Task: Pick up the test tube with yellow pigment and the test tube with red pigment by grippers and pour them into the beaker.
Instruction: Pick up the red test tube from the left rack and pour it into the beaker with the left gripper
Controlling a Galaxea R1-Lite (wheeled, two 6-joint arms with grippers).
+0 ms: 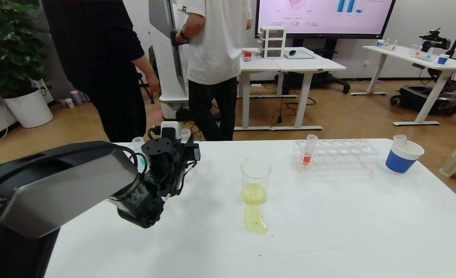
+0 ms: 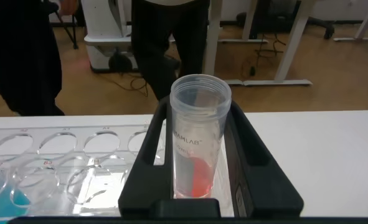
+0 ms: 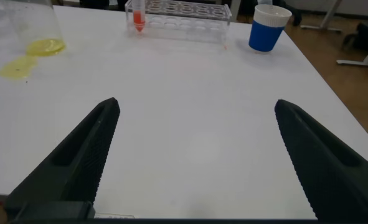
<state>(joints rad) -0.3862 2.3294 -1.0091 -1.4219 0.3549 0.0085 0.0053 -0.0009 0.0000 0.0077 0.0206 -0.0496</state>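
My left gripper (image 2: 199,112) is shut on the test tube with red pigment (image 2: 199,146), a clear tube with salmon-red liquid at its bottom, held upright between the two black fingers. In the head view this gripper (image 1: 181,146) is at the table's far left. The beaker (image 1: 255,181) stands mid-table with yellow-green liquid in its bottom; it also shows in the right wrist view (image 3: 28,25). No tube with yellow liquid is in view. My right gripper (image 3: 196,102) is open and empty over bare table at the near right.
A yellow puddle (image 1: 255,224) lies on the table in front of the beaker. A clear rack (image 1: 340,153) at the back right holds an orange-red tube (image 1: 308,151). A blue-and-white cup (image 1: 402,156) holds an empty tube. Another rack (image 2: 65,146) with a blue tube (image 2: 0,194) sits beside my left gripper. Two people stand behind the table.
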